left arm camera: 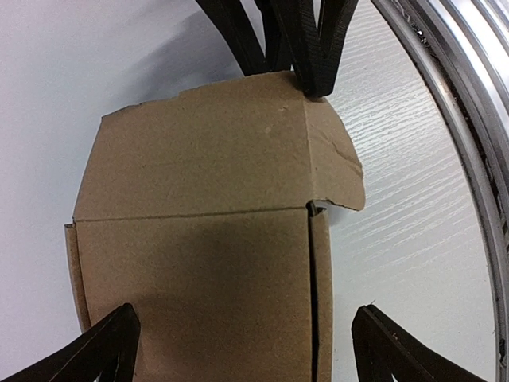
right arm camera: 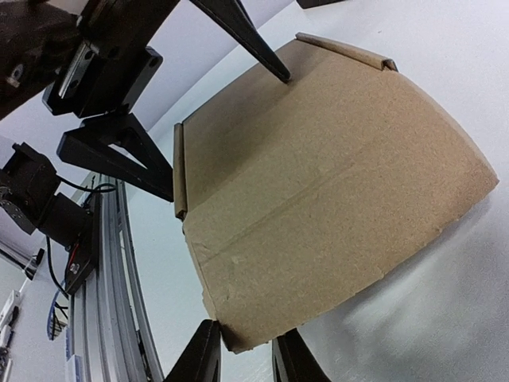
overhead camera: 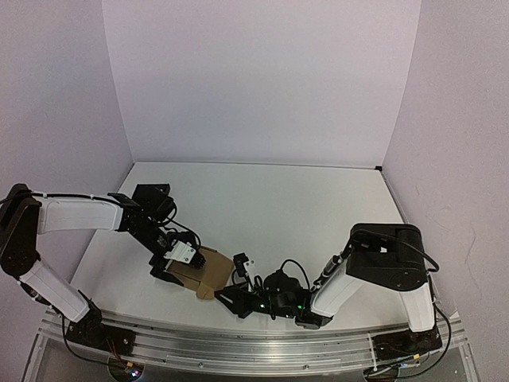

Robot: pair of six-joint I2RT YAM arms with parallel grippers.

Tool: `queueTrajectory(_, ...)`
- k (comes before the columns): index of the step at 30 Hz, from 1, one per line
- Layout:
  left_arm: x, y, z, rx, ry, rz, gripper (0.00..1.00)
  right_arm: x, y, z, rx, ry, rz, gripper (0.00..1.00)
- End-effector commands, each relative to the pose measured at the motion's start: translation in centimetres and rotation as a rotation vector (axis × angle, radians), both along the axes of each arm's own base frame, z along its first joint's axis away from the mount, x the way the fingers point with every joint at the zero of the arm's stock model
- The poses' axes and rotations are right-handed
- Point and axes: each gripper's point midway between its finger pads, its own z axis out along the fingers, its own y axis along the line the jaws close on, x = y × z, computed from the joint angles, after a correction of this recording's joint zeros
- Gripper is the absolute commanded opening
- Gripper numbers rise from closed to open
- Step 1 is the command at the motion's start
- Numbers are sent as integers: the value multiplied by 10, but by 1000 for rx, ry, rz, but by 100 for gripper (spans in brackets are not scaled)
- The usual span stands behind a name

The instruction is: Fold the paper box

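The paper box is a brown, partly folded cardboard piece lying on the white table near its front edge. In the left wrist view the paper box lies between the wide-spread fingers of my left gripper, which is open and straddles it. My left gripper sits over the box's left side. The right gripper reaches in from the right. In the right wrist view a corner of the box's flap sits between the narrowed fingers of the right gripper, and both touch it. The right fingers meet the flap's near corner.
An aluminium rail runs along the near edge, close to the box, and shows as the rail in the left wrist view. White walls enclose the table on three sides.
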Motion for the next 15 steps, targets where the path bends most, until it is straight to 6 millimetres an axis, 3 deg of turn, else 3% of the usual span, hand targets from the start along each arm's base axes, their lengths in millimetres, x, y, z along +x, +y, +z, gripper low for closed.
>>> queueTrajectory(1, -6, 7, -15, 36, 2, -29, 94, 9, 0, 35, 55, -103, -31, 23)
queueTrajectory(10, -7, 9, -18, 38, -2, -32, 92, 11, 10, 69, 42, -239, -41, 16)
queueTrajectory(15, -8, 9, -19, 40, 5, -33, 92, 12, 11, 68, -9, -279, -52, 16)
